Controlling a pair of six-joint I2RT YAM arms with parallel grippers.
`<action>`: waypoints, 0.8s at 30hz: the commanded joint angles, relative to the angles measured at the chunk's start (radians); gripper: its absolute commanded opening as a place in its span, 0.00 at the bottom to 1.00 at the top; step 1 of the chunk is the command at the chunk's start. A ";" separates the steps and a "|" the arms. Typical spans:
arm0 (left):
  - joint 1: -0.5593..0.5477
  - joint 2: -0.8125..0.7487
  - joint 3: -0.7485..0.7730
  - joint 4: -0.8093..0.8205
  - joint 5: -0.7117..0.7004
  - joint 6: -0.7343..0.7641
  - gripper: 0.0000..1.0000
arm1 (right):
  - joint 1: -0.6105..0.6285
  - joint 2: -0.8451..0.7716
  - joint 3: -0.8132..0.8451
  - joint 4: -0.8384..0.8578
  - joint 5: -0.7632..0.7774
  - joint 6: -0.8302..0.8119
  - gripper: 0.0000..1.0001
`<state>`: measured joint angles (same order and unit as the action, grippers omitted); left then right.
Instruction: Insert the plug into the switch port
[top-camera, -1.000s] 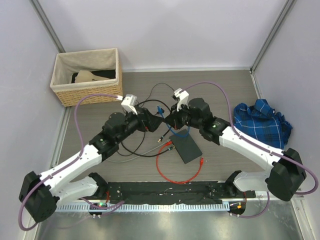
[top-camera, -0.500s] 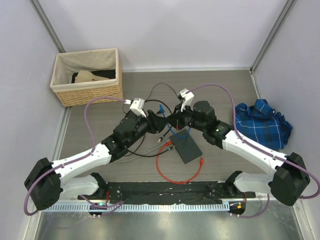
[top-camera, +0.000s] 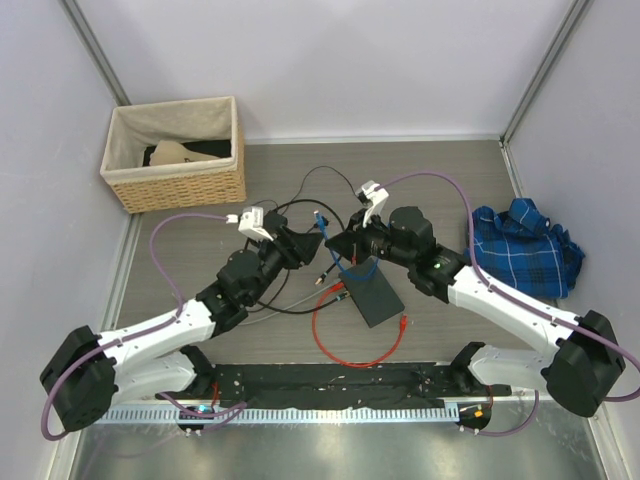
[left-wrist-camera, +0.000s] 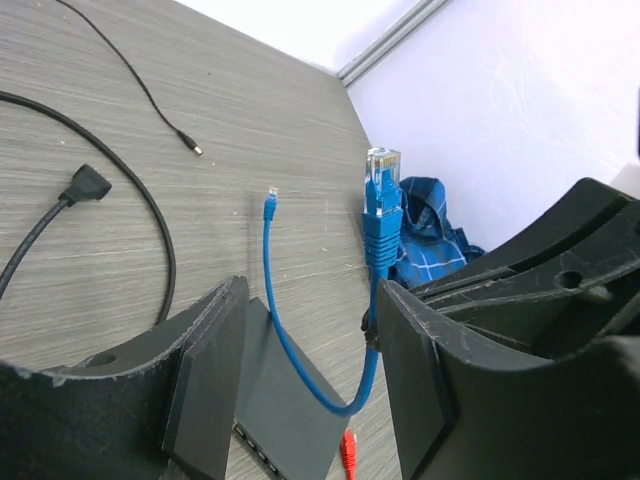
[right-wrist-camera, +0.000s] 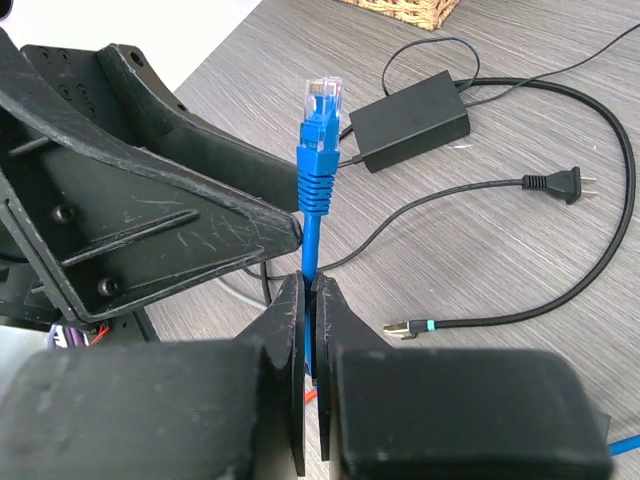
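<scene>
Grey-black switch (top-camera: 372, 297) lies flat at five o'clock from the right gripper (right-wrist-camera: 310, 285), which is clamped on the blue cable (right-wrist-camera: 309, 245) below its upright plug (right-wrist-camera: 320, 100). The left gripper (left-wrist-camera: 310, 292) has its jaws apart just short of the plug. Gripped so low, the plug may flex and jam on entry.

A cloth-lined woven wicker basket (top-camera: 180, 190) is sitting far left on the grey wood-grain tabletop (top-camera: 450, 175), a crumpled blue plaid cloth (top-camera: 525, 245) is lying right, and a thin red cable (top-camera: 314, 325) is looping near the front.
</scene>
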<state>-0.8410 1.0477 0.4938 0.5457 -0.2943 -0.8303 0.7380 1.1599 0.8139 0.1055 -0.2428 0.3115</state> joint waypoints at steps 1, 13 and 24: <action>0.005 0.035 0.011 0.120 0.021 0.010 0.57 | 0.004 -0.019 0.005 0.066 -0.026 0.014 0.01; 0.005 0.141 0.058 0.212 0.136 0.042 0.30 | 0.004 -0.019 0.007 0.063 -0.035 0.015 0.01; 0.014 -0.070 0.340 -0.294 -0.199 0.505 0.00 | 0.004 -0.055 0.054 -0.052 0.068 -0.032 0.55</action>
<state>-0.8352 1.0824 0.6685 0.4599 -0.2749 -0.6006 0.7383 1.1503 0.8143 0.0784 -0.2379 0.3138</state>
